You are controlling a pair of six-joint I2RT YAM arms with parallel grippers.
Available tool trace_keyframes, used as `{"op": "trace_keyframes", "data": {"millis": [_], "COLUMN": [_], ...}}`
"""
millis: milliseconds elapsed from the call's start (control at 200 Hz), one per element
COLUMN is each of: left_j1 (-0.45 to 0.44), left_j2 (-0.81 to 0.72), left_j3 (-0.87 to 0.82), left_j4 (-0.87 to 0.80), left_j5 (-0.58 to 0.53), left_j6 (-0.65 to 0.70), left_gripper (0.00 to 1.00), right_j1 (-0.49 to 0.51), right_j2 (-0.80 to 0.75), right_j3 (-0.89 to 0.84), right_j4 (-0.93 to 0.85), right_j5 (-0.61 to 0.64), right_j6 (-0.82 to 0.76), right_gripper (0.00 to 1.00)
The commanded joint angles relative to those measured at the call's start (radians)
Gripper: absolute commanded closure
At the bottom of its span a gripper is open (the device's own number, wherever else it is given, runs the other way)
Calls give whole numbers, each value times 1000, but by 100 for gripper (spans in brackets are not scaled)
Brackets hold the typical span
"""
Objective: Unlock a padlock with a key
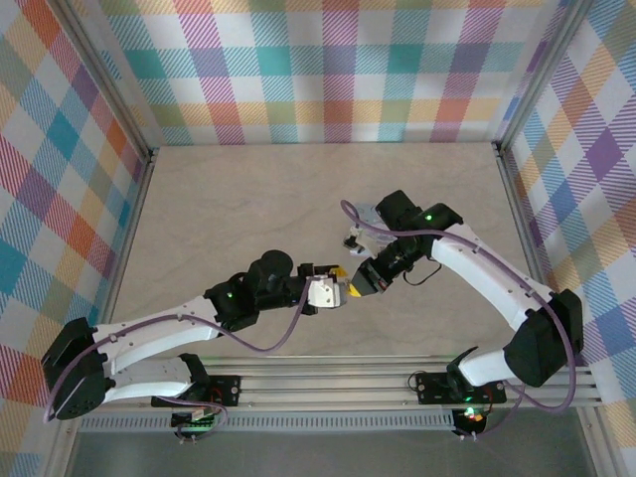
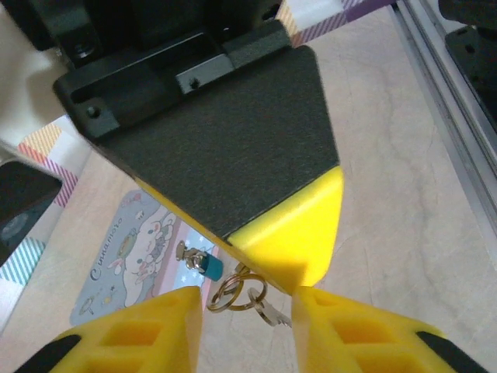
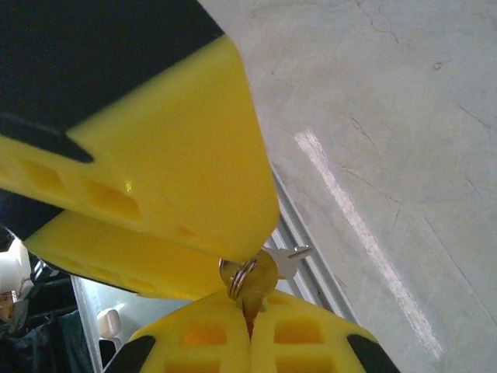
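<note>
A key ring [image 2: 233, 295] with a small silver key [image 2: 276, 315] hangs from my right gripper [image 3: 250, 311], which is shut on it. The key's blade [image 3: 289, 260] sticks out sideways above the closed fingers. My left gripper [image 2: 247, 299] is open, its yellow fingers [image 2: 155, 330] standing on either side of the ring and key without touching them. The two grippers meet tip to tip over the middle of the table, left gripper [image 1: 341, 288] against right gripper [image 1: 363, 283]. The tiny teal padlock [image 2: 203, 264] with its pale metal part lies on the lid of a pale blue cartoon box [image 2: 128, 249], just beyond the ring.
The pale table top [image 2: 404, 194] spreads to the right of the grippers. An aluminium rail [image 2: 450, 93] runs along the table's near edge. Plaid walls [image 1: 328, 70] enclose the table on three sides.
</note>
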Motion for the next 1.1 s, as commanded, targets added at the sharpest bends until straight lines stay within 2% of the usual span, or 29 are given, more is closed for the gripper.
{"op": "trace_keyframes", "data": {"millis": [0,110,210,570,705,770,820,910,995,1095], "left_j1": [-22,-30,-35,-37,-37,-35,-30,3,62,87], "left_j2": [11,15,13,-17,-24,-10,7,37,70,88], "left_j3": [50,63,65,35,21,19,23,75,138,153], "left_j4": [-4,-32,-42,-54,-49,-47,-40,-80,-129,-124], "left_j5": [-17,-24,-25,-11,-34,-63,-82,-60,3,6], "left_j6": [52,73,77,14,-54,-94,-105,-127,-235,-358], "left_gripper": [74,90,100,100,100,100,100,100,100,100], "right_j1": [6,6,6,6,4,0,-6,-41,-87,-123], "right_j2": [14,19,20,-4,-35,-74,-116,-231,-337,-441], "right_j3": [35,45,49,62,38,26,26,-6,-58,-149], "right_j4": [-48,-75,-79,-44,19,66,104,224,368,511], "right_j5": [-50,-44,-50,-85,-64,-21,43,132,142,196], "right_j6": [-39,-48,-44,-24,11,41,69,160,239,336], "right_gripper": [100,100,100,100,75,64,52,44,37,31]}}
